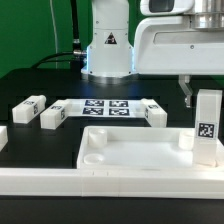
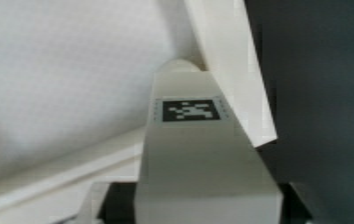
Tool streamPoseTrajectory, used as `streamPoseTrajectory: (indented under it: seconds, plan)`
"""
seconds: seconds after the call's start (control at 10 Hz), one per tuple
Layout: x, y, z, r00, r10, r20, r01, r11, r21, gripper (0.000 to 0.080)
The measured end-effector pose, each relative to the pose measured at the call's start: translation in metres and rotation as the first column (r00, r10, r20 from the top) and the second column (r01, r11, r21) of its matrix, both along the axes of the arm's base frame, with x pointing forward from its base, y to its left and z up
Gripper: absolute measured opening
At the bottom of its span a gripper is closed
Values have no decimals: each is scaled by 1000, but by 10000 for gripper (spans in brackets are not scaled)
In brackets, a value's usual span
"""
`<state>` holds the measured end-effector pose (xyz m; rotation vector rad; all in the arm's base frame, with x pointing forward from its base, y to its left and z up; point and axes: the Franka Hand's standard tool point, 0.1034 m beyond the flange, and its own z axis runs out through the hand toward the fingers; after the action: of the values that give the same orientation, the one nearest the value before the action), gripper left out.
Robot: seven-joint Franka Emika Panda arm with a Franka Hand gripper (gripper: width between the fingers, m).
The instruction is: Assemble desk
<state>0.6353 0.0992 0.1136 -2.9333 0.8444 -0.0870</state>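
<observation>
The gripper looks clamped on the upright leg, its jaws snug against both sides in the wrist view. That leg stands at the right of the exterior frame, in the right-hand corner of the desk top, which fills the lower middle. Early days, I'd say: the far-left leg, its neighbour leg and the centre-right leg lie loose on the tabletop around the marker board, and whether this one is seated, I cannot tell.

The black table carries the marker board centrally, three leg blocks lying beside it, and the desk top against the front-edge border rail.
</observation>
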Motion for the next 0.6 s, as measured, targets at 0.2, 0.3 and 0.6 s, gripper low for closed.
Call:
streamPoseTrajectory:
  seconds: [0.2,0.3,0.6]
  plan:
    - [1,-2,0,996,-85,-4,85,996,11,290]
    - [1,-2,0,995,-100,-5,100,995,16,290]
    - [1,-2,0,998,-68,-7,68,998,13,544]
